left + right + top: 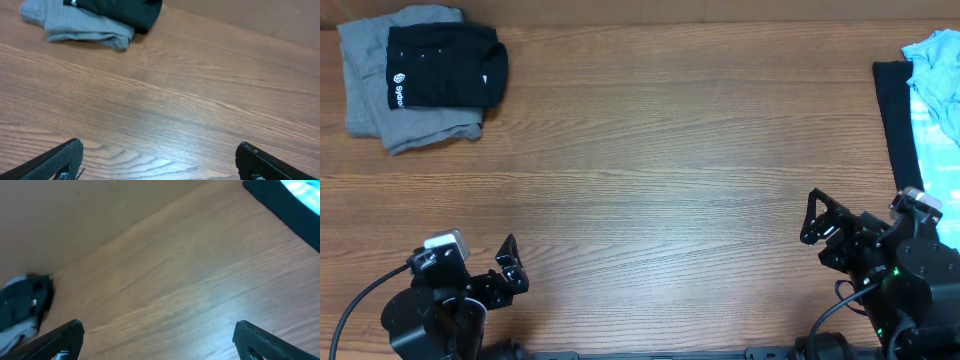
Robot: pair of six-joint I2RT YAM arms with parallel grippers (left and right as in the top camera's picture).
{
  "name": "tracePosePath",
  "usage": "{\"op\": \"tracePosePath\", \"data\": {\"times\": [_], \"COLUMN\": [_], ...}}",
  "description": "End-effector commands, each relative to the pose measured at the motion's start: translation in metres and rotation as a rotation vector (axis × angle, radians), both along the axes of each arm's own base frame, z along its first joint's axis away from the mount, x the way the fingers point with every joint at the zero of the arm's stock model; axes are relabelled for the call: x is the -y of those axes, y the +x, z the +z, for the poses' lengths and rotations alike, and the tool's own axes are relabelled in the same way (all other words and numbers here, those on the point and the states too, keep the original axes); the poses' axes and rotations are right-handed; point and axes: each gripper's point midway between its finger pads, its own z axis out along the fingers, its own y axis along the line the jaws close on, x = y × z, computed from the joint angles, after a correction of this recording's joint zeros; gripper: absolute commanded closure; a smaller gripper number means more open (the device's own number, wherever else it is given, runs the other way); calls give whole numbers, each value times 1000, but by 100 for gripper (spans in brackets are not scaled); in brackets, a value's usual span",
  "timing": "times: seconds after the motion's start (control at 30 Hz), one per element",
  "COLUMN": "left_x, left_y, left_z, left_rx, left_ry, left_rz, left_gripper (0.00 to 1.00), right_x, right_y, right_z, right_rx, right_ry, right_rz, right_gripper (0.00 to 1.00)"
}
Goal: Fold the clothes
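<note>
- The black T-shirt (445, 65) lies folded into a compact rectangle in the upper left of the overhead frame, with a white logo (398, 88) and lettering showing along its left edge.
- It rests on top of a grey garment (375, 115), also folded, which sticks out beneath it on the left and lower sides.
- In the left wrist view the same pile sits at the upper left, black fabric over grey; in the right wrist view it appears small and blurred at the lower left edge.
- At the right edge of the overhead frame a black cloth (893, 110) lies flat on the wooden table (650, 170), and a crumpled light blue cloth (938, 75) lies on top of it. Both run out of the frame.
- The left gripper (512, 268) is at the lower left of the overhead frame, its jaws spread wide with only bare wood between them. It is well apart from the folded pile.
- The right gripper (812, 218) is at the lower right, jaws likewise spread wide and holding nothing. It is near the black cloth but not touching it.
- The dark fingers (55, 162) of each claw frame the lower corners of each wrist view, over bare wood.
</note>
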Motion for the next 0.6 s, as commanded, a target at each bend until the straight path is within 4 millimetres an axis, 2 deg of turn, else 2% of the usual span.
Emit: {"op": "tracePosePath", "data": {"times": [0.0,0.17,0.57], "left_x": [0,3,8], "left_y": [-1,-8,-20], "left_z": [-3,-14,-30], "left_rx": [-6,-58,-137], "left_ry": [-6,-27,-61], "left_rz": [7,7,7], "left_gripper": [0,0,0], "right_x": [3,4,4], "right_y": [-3,-8,-8], "right_z": [-7,-15,-15], "right_rx": [-28,-67,-68], "right_ry": [-8,-13,-13], "right_rz": [-17,-17,-17], "right_gripper": [0,0,0]}}
